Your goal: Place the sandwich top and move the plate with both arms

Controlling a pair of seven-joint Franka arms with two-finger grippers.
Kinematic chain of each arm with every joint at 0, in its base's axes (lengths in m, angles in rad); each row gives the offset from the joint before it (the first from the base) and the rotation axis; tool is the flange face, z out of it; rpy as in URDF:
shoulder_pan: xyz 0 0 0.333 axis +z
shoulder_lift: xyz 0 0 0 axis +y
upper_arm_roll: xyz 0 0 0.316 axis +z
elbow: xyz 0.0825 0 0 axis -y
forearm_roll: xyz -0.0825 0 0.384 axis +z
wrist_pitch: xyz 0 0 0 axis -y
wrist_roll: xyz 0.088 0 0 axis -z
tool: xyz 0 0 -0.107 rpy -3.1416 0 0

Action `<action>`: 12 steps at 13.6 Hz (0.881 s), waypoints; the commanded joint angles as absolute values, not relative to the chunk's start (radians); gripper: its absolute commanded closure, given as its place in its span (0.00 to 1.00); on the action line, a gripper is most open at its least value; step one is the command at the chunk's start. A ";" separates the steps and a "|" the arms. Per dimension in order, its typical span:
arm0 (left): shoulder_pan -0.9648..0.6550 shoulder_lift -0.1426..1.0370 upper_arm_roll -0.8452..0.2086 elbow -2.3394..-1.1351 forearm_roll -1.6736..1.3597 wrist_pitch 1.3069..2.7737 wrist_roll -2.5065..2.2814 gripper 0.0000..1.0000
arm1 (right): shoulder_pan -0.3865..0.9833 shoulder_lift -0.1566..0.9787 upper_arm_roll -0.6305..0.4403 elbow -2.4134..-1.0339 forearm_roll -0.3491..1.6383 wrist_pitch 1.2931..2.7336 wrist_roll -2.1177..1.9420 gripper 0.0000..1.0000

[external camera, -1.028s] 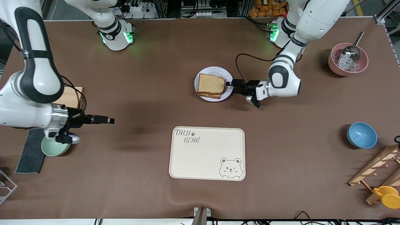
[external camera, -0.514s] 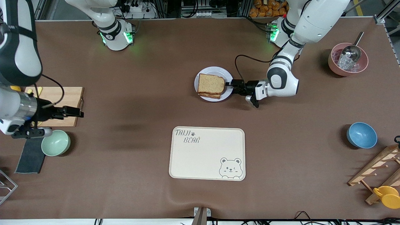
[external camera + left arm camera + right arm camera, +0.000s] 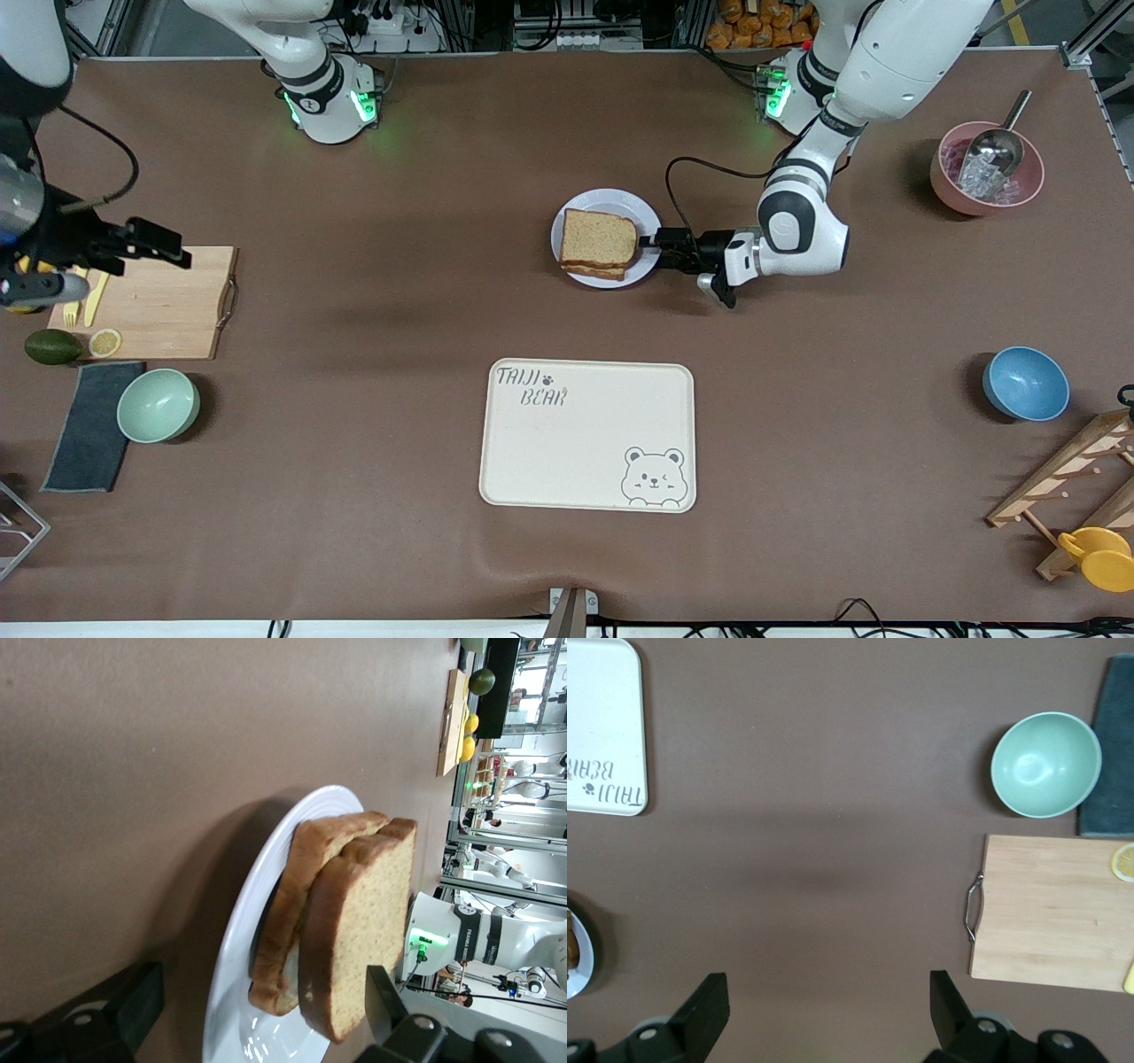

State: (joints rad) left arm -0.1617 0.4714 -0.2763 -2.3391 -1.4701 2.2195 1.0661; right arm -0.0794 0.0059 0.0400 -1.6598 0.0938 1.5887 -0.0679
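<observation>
Toward the middle of the table, nearer the robots' edge, the plate (image 3: 606, 237) carries the sandwich, its brown top slice (image 3: 599, 237) already resting squarely on the lower one. The left gripper (image 3: 660, 248) sits low at the plate's rim, fingers wide apart and holding nothing, seemingly lined up to grasp that rim. The right gripper (image 3: 168, 248) hangs empty and wide open over the cutting board (image 3: 164, 306) at its own end.
</observation>
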 commanded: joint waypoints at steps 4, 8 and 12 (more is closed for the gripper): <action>-0.176 0.433 -0.279 -2.368 -1.486 2.252 1.054 0.00 | -0.078 -0.061 0.074 -1.617 0.058 1.598 0.083 0.00; -0.181 0.437 -0.281 -2.375 -1.486 2.270 1.054 0.00 | -0.061 -0.025 0.072 -1.580 0.025 1.597 0.081 0.00; -0.178 0.423 -0.282 -2.390 -1.486 2.273 1.086 1.00 | -0.061 -0.009 0.072 -1.562 0.021 1.597 0.084 0.00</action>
State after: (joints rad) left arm -0.1700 0.4612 -0.2785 -2.3598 -1.4701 2.2548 1.0673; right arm -0.0691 -0.0331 0.0708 -1.6056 0.0480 1.6064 0.0614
